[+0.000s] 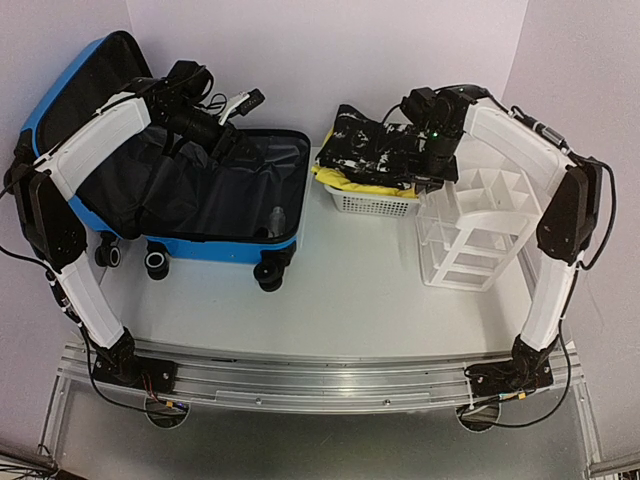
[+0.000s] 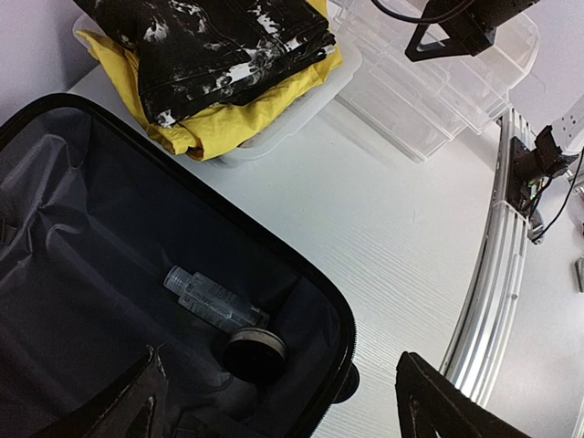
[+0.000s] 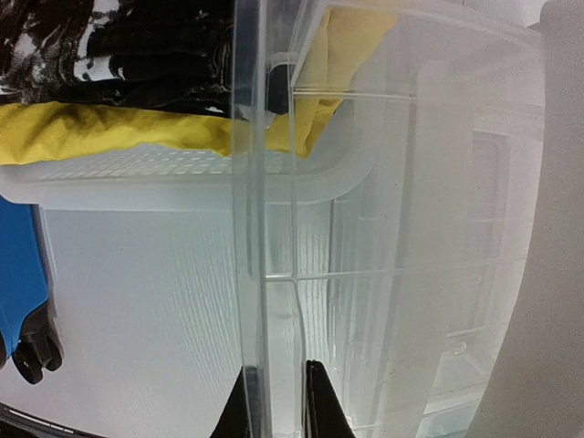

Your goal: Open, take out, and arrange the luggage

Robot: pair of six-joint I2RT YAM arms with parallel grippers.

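Note:
The blue luggage [image 1: 215, 247] lies open at the left, its lid leaning against the left wall. Its black lining [image 2: 91, 274] holds a clear bottle [image 2: 208, 297] and a round black tin [image 2: 255, 351]. My left gripper [image 1: 228, 148] hangs open and empty over the open case; its point in the left wrist view is [image 2: 283, 411]. My right gripper [image 1: 438, 165] is at the top left corner of a clear plastic organizer [image 1: 470, 230]. In the right wrist view the gripper [image 3: 278, 406] is shut on the organizer's thin wall [image 3: 248, 228].
A white slatted basket [image 1: 375, 203] stands between the case and the organizer. It holds a yellow cloth [image 2: 228, 119] under a black-and-white patterned piece [image 1: 375, 150]. The organizer touches the basket's right side. The metal rail [image 1: 320, 370] runs along the near edge.

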